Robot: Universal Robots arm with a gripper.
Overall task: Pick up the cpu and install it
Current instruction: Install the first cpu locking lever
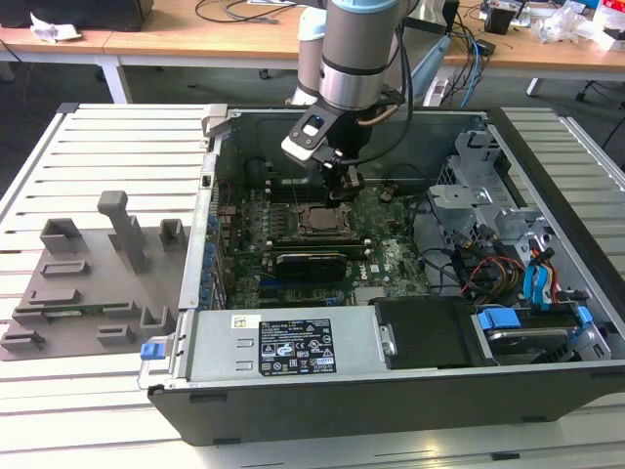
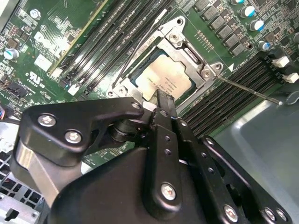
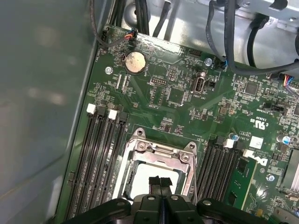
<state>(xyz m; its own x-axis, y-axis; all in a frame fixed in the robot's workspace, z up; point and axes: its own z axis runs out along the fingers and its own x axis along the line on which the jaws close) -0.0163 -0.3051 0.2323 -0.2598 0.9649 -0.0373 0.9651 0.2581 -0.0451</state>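
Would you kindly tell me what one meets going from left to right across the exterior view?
Grey plastic tray → case's side wall → gripper → metal drive cage → blue cables.

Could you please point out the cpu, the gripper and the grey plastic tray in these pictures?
cpu point(image 2: 162, 78): second wrist view, on the middle of its silvery top.
gripper point(image 3: 160, 183): first wrist view, midway between its fingertips.
grey plastic tray point(image 1: 103, 278): exterior view, on a bare part of its base.

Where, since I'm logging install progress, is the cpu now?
In the second wrist view the cpu lies within the socket frame on the motherboard, between the two banks of memory slots, right by the gripper.
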